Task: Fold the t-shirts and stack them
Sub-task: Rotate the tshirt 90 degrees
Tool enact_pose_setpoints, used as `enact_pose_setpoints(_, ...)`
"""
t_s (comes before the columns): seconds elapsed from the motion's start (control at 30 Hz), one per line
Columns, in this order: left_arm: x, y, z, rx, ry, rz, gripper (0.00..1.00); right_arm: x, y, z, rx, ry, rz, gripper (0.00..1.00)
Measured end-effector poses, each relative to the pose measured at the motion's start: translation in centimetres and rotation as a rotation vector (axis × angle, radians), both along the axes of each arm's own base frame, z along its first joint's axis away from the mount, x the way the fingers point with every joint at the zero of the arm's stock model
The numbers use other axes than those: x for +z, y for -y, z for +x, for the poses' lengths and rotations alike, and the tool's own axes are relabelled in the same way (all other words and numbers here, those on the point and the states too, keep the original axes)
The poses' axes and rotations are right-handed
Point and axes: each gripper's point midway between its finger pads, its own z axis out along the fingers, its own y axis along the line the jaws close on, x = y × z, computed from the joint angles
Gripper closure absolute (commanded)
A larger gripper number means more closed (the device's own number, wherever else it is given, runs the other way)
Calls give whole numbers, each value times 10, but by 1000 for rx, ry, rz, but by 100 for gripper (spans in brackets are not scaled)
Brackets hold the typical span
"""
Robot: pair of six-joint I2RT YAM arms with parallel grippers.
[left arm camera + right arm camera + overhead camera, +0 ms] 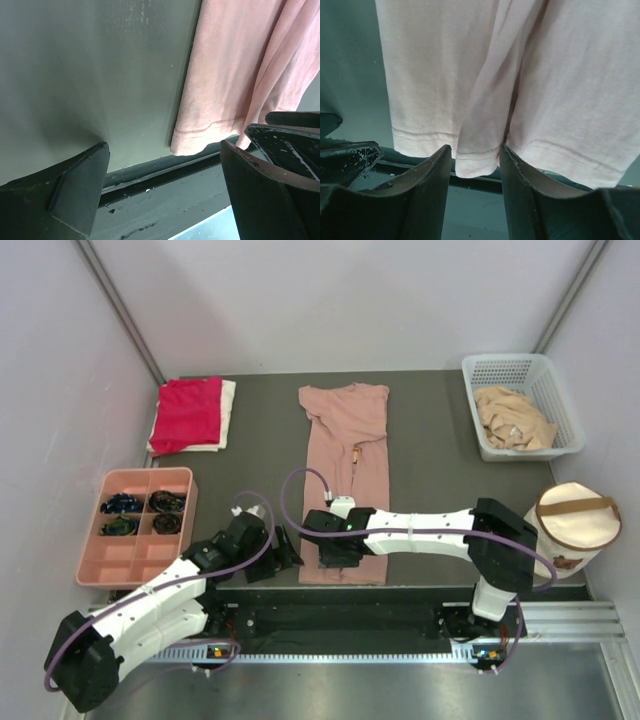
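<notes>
Down at the pink shirt's (345,425) 6 o'clock hem, right gripper (475,147) straddles a fold, grip unclear; left gripper (164,145) gapes wide at 7 o'clock.

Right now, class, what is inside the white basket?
A crumpled tan shirt fills the basket. Most of the basket floor is covered by it, so whether anything lies beneath cannot be seen.
</notes>
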Motion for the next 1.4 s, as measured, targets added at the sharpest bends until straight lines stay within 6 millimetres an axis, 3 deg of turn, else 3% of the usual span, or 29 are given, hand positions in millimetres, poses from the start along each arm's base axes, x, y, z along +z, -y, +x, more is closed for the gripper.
enact_pose_setpoints(0.4,2,-1,0,7,7,-2,4,-8,-9,-3,18,-25,16,61)
enact_pose_setpoints(0.47,2,-1,1,8,9,-2,4,-8,-10,-4,20,-29,20,67)
enact_pose_setpoints(0.5,2,-1,1,9,12,-2,4,-9,-10,-4,21,-30,19,76)
enact_pose_setpoints(0.6,2,-2,1,12,14,2,4,-13,-11,-5,27,-37,14,91)
enact_pose_setpoints(0.7,2,-2,2,15,16,4,4,-14,-11,-5,27,-38,13,100)
enact_pose_setpoints(0.97,2,-3,2,15,17,4,4,-11,-7,-5,14,-38,8,100)
enact_pose_setpoints(1.27,-1,-2,2,14,5,12,4,33,22,-7,-51,11,61,98)
enact_pose_setpoints(1.4,-1,-1,3,13,8,8,4,39,37,-10,-73,17,47,94)
